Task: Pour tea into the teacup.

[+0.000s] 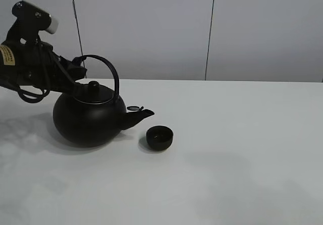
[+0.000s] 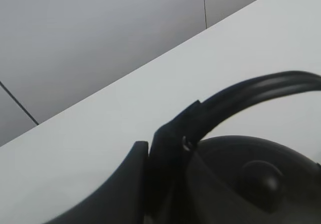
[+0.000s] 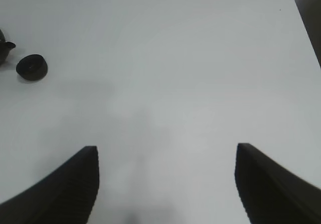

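The big black kettle [image 1: 88, 119] is sitting on the white table [image 1: 242, 159], and its spout [image 1: 140, 115] is pointing at the little teacup [image 1: 160, 136]. The teacup is waiting just beside the spout, so the tea will not have far to fall. The left gripper [image 1: 75, 75] is reaching in at the upper back part of the handle [image 1: 110, 71], which I think is the part to lift and tip. Its fingers are closed on the handle, so I can tell that it is gripping. The right gripper [image 3: 165, 184] is hanging well apart from the teacup, fingers wide, holding nothing.
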